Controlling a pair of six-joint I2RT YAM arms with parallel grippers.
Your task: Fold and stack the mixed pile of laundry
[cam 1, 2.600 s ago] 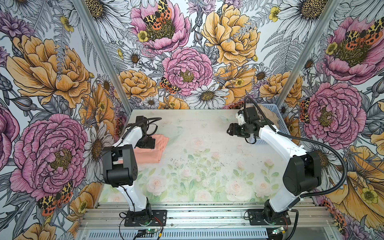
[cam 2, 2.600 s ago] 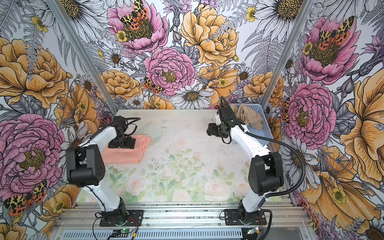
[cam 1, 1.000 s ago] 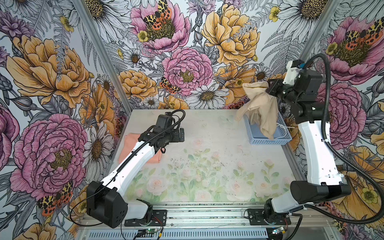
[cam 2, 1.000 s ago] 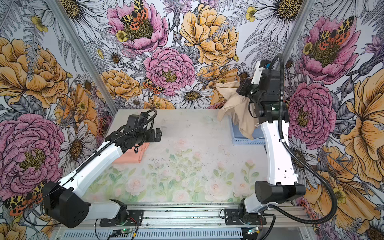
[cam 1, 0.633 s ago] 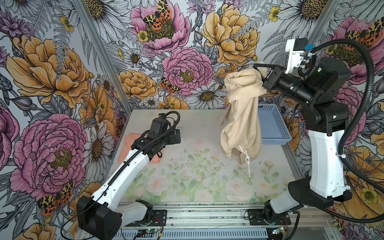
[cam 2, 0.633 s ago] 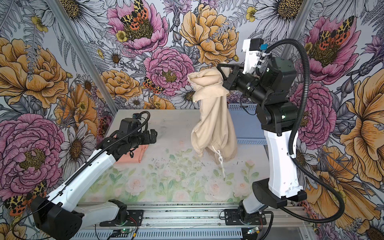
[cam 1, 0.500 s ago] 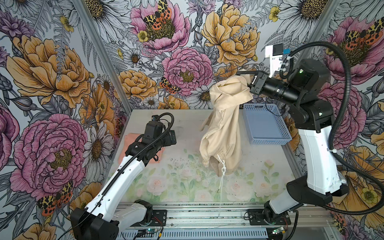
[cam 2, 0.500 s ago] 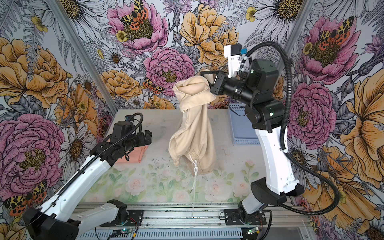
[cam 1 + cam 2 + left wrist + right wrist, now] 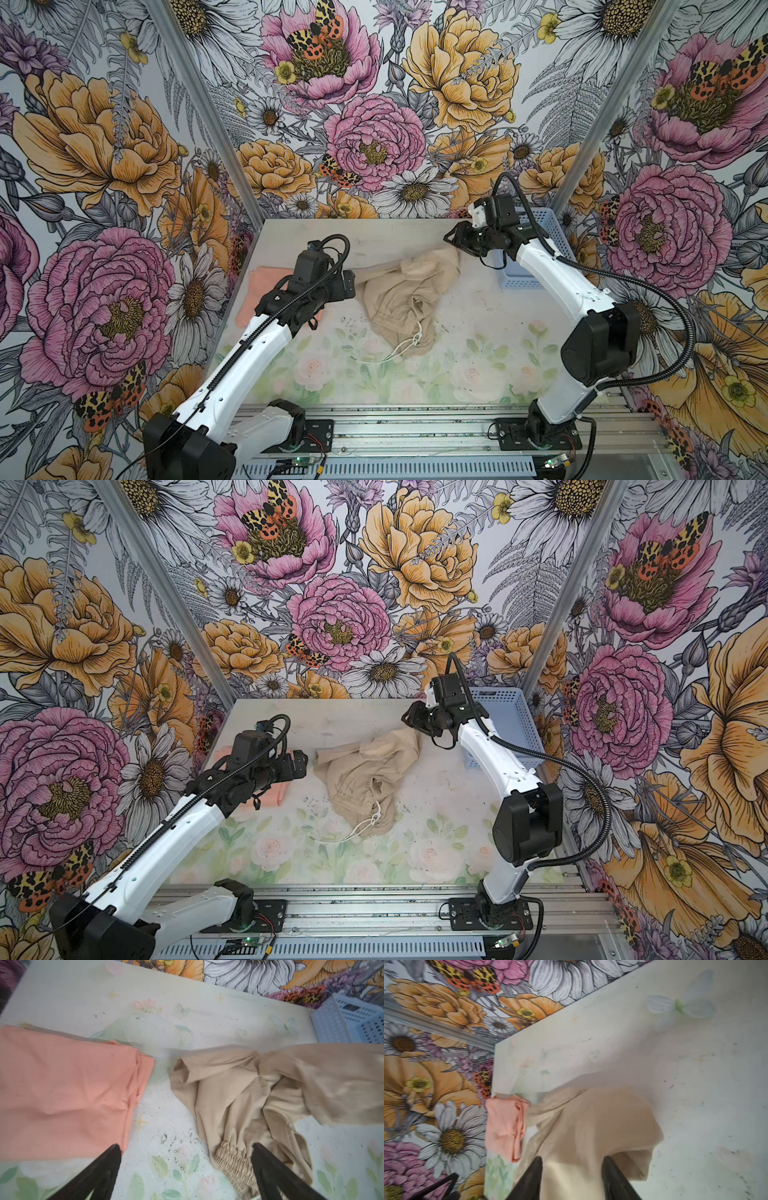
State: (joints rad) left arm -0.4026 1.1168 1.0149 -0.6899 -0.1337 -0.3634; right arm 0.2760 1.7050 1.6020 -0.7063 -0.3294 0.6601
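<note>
The beige garment (image 9: 405, 299) lies crumpled on the worktop (image 9: 478, 332) just beside the light blue basket (image 9: 548, 224), and its white drawstring (image 9: 409, 343) trails loose from the end nearest the arms' bases. The folded peach T-shirt (image 9: 253, 291) lies well apart from the basket, beyond the beige heap.

The right tool (image 9: 572, 1158) hovers at the garment corner nearest the basket. Its fingers are parted and cloth shows between them, but nothing looks pinched. The left tool (image 9: 186, 1147) is spread wide and empty, over the garment's side away from the basket.

The main risk is probably a grab that takes several bunched layers at once, so the garment lifts as a knot instead of spreading. The loose cord could also catch on a finger. A low sweep by the left tool might drag the T-shirt's edge and undo its fold. If the right tool pulls away toward the basket while cloth clings to it, the heap would shift.
</note>
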